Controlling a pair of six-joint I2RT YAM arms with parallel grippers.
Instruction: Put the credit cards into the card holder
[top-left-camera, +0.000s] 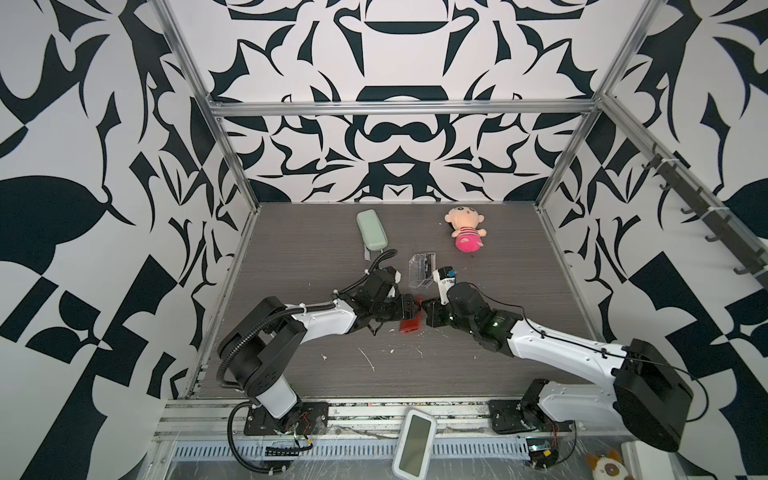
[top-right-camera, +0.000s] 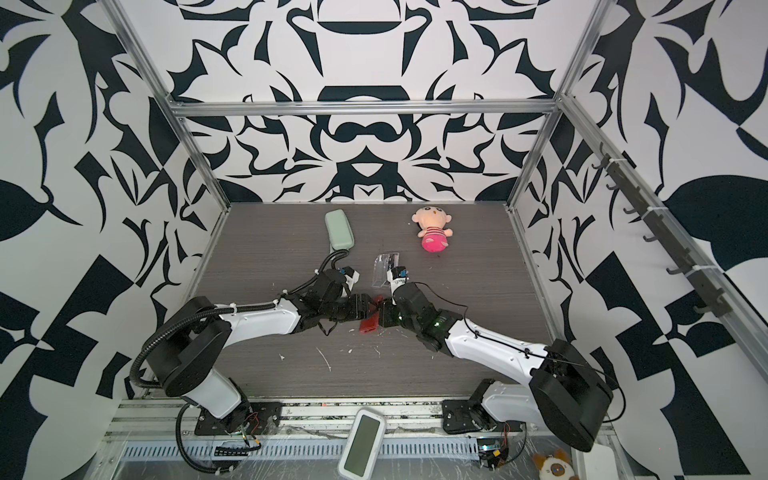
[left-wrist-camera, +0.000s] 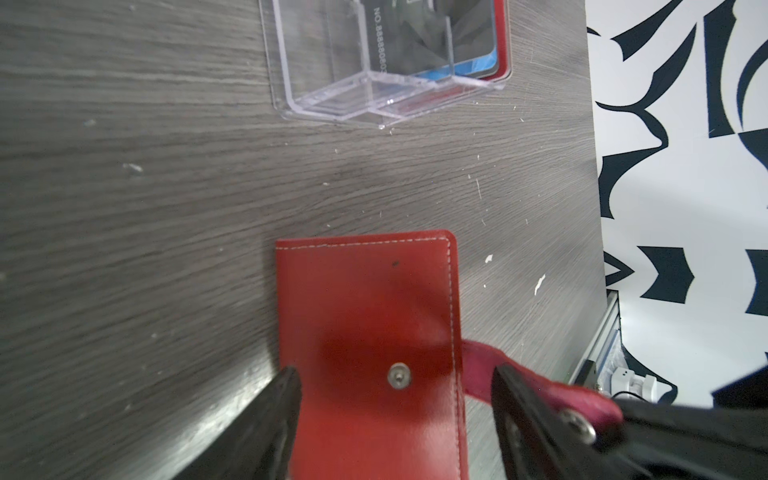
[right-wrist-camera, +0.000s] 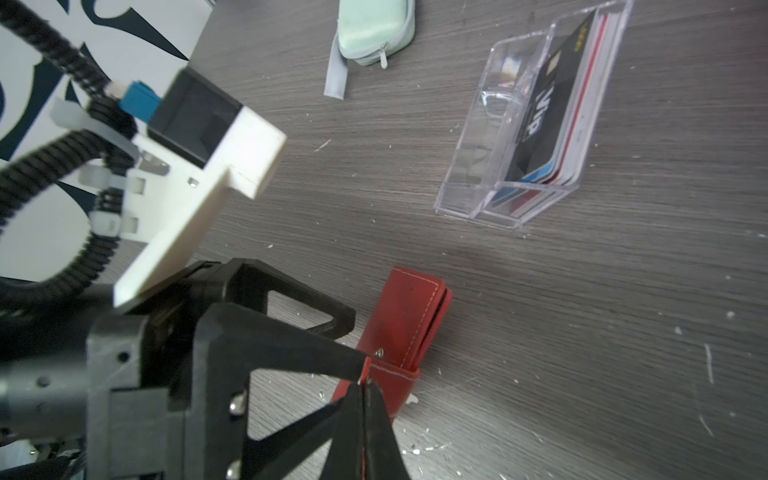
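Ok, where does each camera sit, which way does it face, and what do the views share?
Top views: high at the front, facing down and back over the table; left arm, right arm whole.
Left wrist: on the left arm, facing down past the open left pincer at the red wallet, clear acrylic box.
Right wrist: on the right arm, facing its right pincer, shut on the red wallet's tab.
All share: red wallet, clear acrylic box.
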